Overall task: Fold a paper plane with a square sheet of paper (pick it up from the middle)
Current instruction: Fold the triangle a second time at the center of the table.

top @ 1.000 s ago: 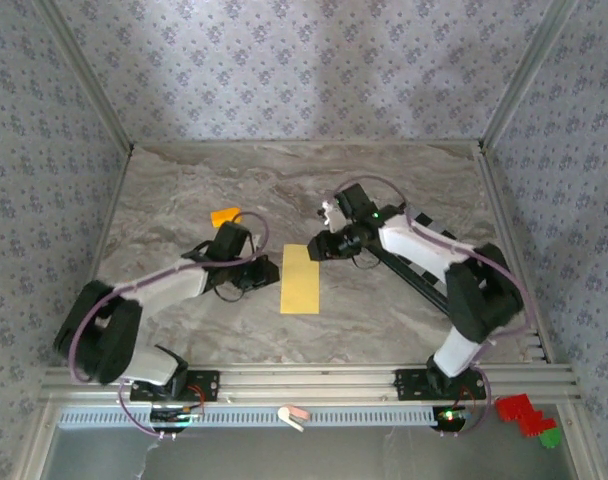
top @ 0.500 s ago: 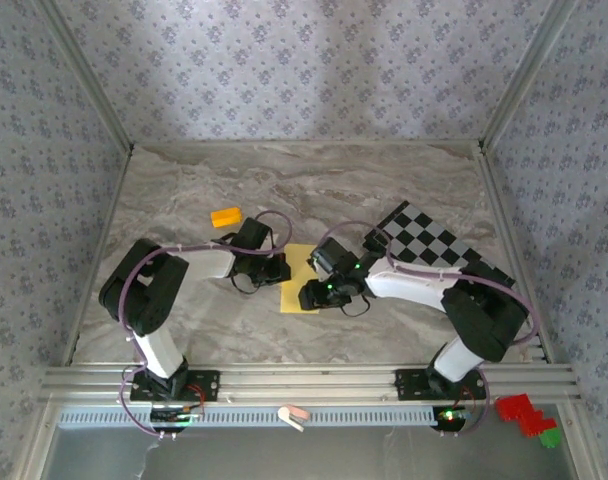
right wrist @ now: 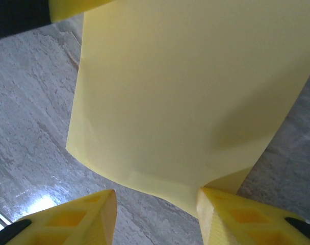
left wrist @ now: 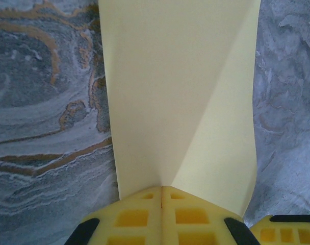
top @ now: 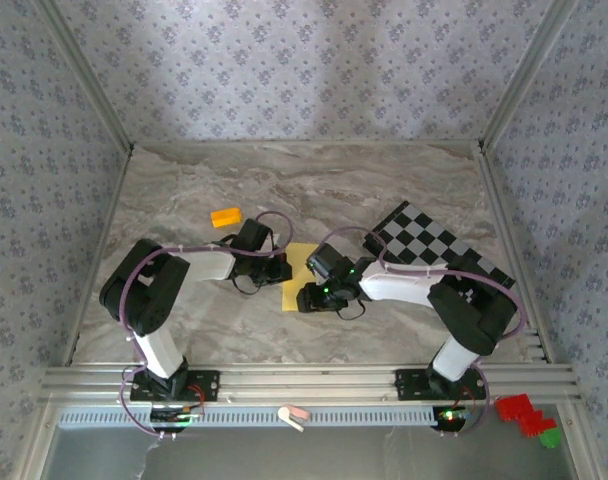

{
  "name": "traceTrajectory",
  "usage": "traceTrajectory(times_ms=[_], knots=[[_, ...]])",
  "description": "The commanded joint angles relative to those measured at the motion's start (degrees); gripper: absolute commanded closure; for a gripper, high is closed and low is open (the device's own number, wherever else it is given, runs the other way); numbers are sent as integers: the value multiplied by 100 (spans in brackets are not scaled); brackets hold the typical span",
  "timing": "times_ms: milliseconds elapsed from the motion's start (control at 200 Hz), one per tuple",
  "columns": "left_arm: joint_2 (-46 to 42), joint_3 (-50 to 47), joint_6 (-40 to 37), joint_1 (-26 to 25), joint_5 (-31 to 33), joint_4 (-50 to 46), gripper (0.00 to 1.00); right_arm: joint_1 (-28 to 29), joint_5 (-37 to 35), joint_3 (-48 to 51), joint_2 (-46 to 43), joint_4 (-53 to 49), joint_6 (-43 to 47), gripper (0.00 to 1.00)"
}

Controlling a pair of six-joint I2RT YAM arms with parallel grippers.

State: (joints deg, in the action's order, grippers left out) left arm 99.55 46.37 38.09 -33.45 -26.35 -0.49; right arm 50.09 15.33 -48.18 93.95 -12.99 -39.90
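While left tool [left wrist: 161,193] clenches the square sheet of paper [left wrist: 180,92] | right tool [right wrist: 156,198] released at its edge

Left pincer [left wrist: 161,191] closed tight, right pincer [right wrist: 156,196] half spread.

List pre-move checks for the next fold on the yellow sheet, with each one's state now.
1. Left pincer shut, tips at the edge of the square sheet of paper: ok.
2. Sheet truly pinched by it: cannot tell.
3. Right pincer open, fingers straddling a sheet edge: ok.
4. Diagonal crease visible: no.
5. Orange block apart from sheet: ok.
6. Checkered board apart from sheet: ok.
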Motion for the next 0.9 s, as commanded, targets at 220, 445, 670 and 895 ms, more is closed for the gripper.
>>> traceTrajectory(times_ms=[220, 445, 670, 895], knots=[[122, -119, -267, -63, 243, -434, 100, -64, -126, -22, 119, 435, 43, 52], [118, -111, -293, -61, 253, -469, 100, -126, -1, -48, 42, 616, 149, 51], [118, -119, -302, -69, 262, -465, 100, -207, 63, -57, 25, 758, 261, 51], [105, -120, -302, -67, 257, -478, 100, -302, 163, -85, 36, 900, 281, 51]])
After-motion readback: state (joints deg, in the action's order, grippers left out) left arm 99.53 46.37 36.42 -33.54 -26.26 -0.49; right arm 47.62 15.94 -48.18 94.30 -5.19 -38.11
